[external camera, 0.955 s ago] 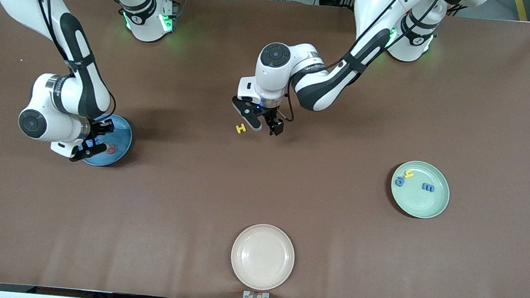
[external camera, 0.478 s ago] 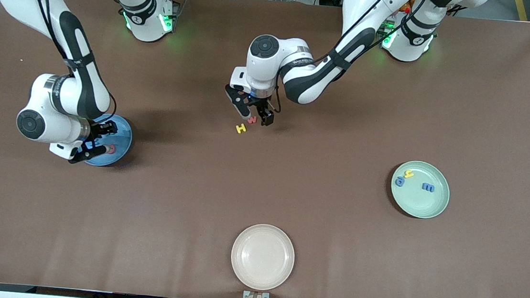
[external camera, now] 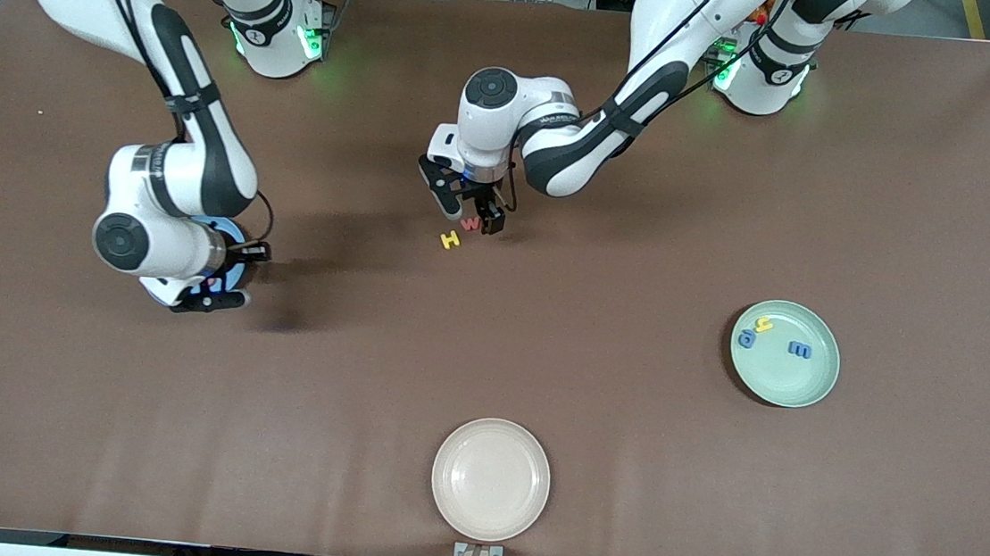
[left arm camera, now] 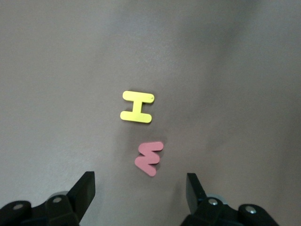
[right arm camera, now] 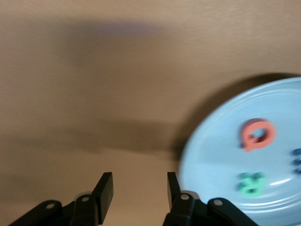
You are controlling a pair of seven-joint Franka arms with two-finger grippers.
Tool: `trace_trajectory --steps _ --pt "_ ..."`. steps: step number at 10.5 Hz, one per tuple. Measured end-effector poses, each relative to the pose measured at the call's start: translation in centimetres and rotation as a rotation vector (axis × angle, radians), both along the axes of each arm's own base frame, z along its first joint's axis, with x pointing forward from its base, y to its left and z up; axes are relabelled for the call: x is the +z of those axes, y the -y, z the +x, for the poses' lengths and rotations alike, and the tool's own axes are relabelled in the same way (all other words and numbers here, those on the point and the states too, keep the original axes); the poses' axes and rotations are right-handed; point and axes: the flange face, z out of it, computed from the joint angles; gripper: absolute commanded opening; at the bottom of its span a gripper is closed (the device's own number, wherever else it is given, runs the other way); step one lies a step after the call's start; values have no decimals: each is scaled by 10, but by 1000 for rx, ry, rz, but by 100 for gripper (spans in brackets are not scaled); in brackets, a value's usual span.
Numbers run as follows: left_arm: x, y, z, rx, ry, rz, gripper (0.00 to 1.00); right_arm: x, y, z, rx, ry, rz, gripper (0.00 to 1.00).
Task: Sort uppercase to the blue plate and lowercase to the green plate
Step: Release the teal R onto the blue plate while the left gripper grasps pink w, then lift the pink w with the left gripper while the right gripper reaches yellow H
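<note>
1. Directly under the left gripper (external camera: 467, 216), between its spread, empty fingers, lies the red w (external camera: 470, 223) flat on the table (external camera: 586, 465); the wrist view shows it a little off centre, closer to one finger than the other.
2. Just beside that claw, touching nothing, the yellow H (external camera: 450, 239) lies flat. It sits close to the red w (left arm camera: 149, 158), so a skewed descent could nudge the yellow H (left arm camera: 137, 107) or sweep both letters together.
3. Well away from this claw, toward the left arm's end of the table, the green plate (external camera: 808, 386) already carries a yellow h (external camera: 762, 324), a blue g (external camera: 747, 339) and a blue m (external camera: 800, 349). The red w looks to me like the last lowercase letter still out.
4. Over the edge of the blue plate (external camera: 235, 237) the right gripper (external camera: 231, 273) hangs with fingers parted and nothing in them. In its wrist view a red Q (right arm camera: 257, 134) and a teal-green R (right arm camera: 250, 183) lie on the blue plate (right arm camera: 211, 155), with a blue letter at the frame edge that I cannot read.
5. My worry: the letter is thin and flat, so the fingers may close above it, or the off-centre pinch may spin it out of reach.
6. Near the front camera a cream-white plate (external camera: 486, 528) sits unused; dropping a letter there would be a wrong sort.
</note>
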Motion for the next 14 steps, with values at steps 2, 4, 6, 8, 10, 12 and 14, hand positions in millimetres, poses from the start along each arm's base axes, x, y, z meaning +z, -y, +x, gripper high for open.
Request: trace_trajectory --steps 2,4,6,8,10,12,14 --pt "-8 1 -2 -10 1 -10 81 6 -46 -4 -111 11 -31 54" --pt "-17 2 -3 -15 -4 -17 78 11 -91 -13 -232 29 -61 56" --pt "-24 1 -6 -21 -7 -12 77 13 -130 -25 -343 41 -99 56" --pt "-30 2 -9 -27 -7 -5 71 14 -152 -34 -407 45 -112 55" --pt "-34 2 -11 -15 -13 -3 68 13 -155 -36 -523 30 -124 53" --pt "-36 2 -11 -1 -17 -3 63 9 -157 -37 -602 26 -125 54" --pt "-35 4 -9 2 -15 -8 58 1 -164 -41 -670 28 -122 69"
